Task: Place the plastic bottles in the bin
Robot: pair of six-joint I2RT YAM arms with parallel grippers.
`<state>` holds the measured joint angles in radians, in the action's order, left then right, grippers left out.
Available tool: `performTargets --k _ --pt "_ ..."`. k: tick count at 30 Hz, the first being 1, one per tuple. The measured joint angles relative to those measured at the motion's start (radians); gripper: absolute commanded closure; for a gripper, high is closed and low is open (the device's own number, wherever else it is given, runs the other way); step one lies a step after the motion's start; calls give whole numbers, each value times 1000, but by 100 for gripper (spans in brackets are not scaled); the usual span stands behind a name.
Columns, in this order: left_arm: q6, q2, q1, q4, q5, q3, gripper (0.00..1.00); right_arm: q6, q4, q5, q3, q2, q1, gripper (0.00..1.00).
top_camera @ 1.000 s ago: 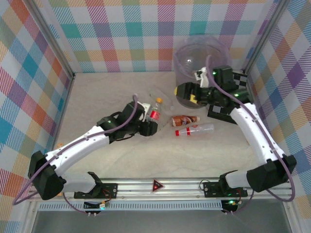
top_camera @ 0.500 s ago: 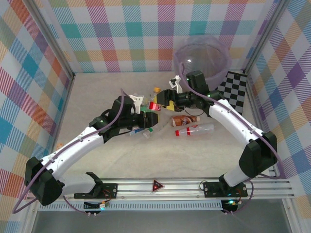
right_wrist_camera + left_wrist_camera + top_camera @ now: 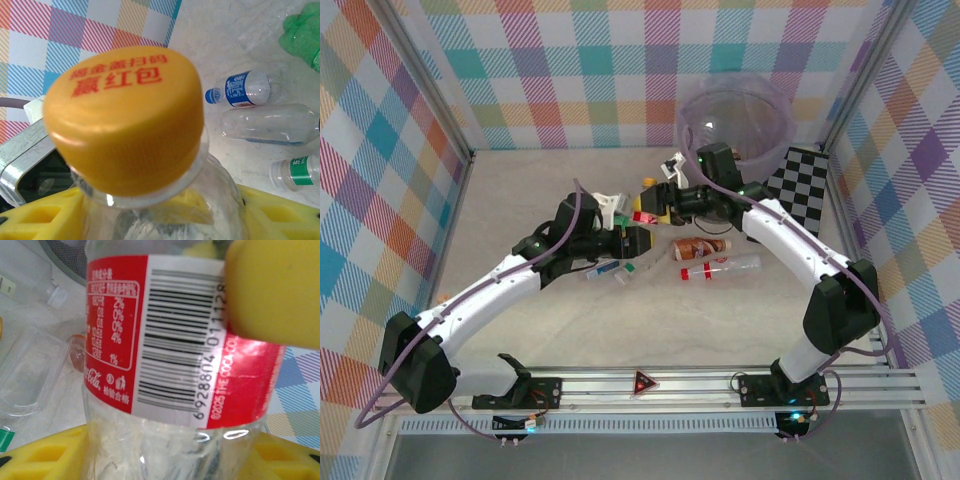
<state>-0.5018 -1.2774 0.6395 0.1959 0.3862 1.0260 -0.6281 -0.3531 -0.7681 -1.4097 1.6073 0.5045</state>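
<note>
The left tool (image 3: 160,460) clenches the red-labelled bottle (image 3: 165,340) (yellow cap) over the tabletop (image 3: 570,320), near the bin (image 3: 683,135). Pads (image 3: 40,220) of the right tool (image 3: 145,215) flank its neck, but I cannot tell whether they grip.

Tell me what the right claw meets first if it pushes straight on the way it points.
The red-label bottle: its yellow cap sits between the fingers of the right claw, while the left claw holds its body. Whether those fingers touch it is unclear.
</note>
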Motion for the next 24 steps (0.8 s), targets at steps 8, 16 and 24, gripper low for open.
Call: performTargets --k 8,16,24 --pt "31 0 -7 7 -3 22 2 55 -104 40 -121 24 -15 42" --pt "86 27 -45 132 -40 26 0 208 -331 219 -399 44 -72 45" --pt "74 30 -154 306 -213 36 2 309 -472 380 -713 98 -188 46"
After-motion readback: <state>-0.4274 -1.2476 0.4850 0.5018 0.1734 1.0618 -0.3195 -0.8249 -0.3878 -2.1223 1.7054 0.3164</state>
